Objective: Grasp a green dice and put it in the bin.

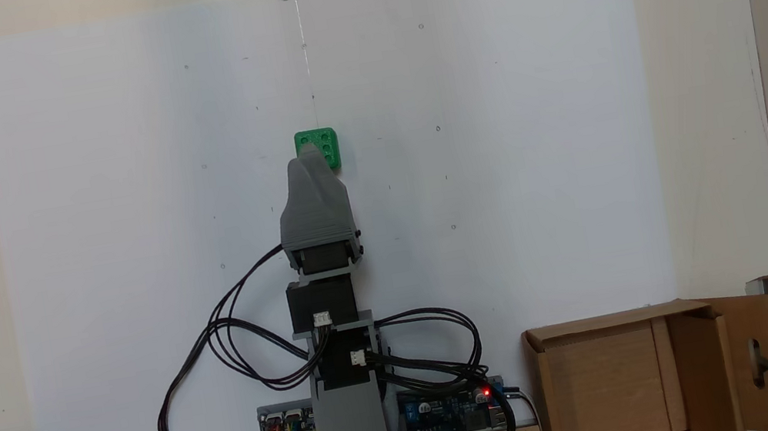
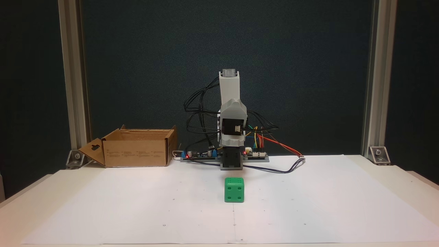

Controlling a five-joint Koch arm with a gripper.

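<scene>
Both fixed views show the small bright green plastic dice (image 1: 319, 147) (image 2: 234, 189) resting on the white paper sheet (image 1: 87, 257) (image 2: 137, 206) that covers the surface, around its middle. From above, the grey end effector (image 1: 311, 161) overlaps the dice's near edge; its jaws lie stacked, so I cannot tell its opening. An open brown cardboard bin (image 1: 633, 376) (image 2: 137, 151) sits at the surface's edge beside the arm's base, well apart from the dice.

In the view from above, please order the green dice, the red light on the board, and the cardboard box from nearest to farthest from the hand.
Measured from the hand:
1. Green dice: right at the tip, partly covered by it.
2. Red light: on the circuit board by the arm's base, lower right.
3. Cardboard box: bottom right corner.
</scene>
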